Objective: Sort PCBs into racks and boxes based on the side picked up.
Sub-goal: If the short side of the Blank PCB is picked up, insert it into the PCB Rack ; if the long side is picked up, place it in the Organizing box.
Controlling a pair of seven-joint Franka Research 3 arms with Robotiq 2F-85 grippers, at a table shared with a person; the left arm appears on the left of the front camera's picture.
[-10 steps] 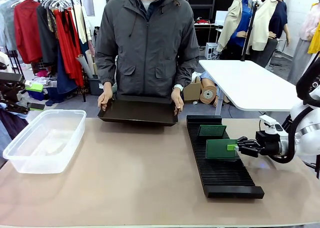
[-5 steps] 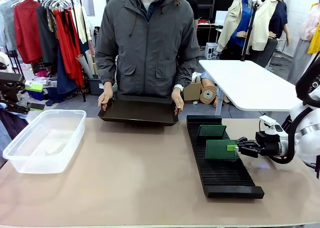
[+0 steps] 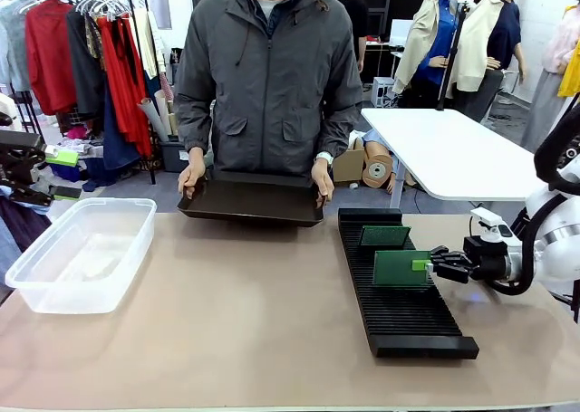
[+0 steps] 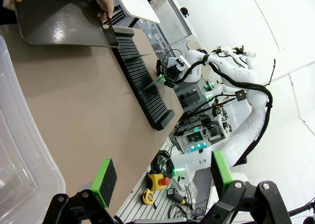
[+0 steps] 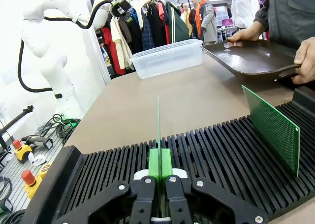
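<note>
The right gripper (image 3: 426, 265) reached in from the side over the black rack (image 3: 399, 317), its jaws closed flat on the edge of an upright PCB (image 3: 401, 269) whose lower edge sat among the rack's slots. From the right wrist view that board (image 5: 158, 123) showed edge-on as a thin green line rising between the green pads (image 5: 154, 164). A second PCB (image 3: 384, 236) stood in the slots farther along the rack toward the person, apart from the held one, its dotted face plain in the right wrist view (image 5: 270, 128).

The left gripper (image 4: 162, 177) hung off the surface's left end with its jaws wide and nothing between them, the rim of the clear plastic box (image 4: 19, 135) just beside it. That box (image 3: 80, 252) sat on the left part of the surface (image 3: 227, 312).

At the far edge the person's hands (image 3: 321, 178) held a shallow black tray (image 3: 252, 201) by its two ends, tilted slightly, near the rack's far end.
</note>
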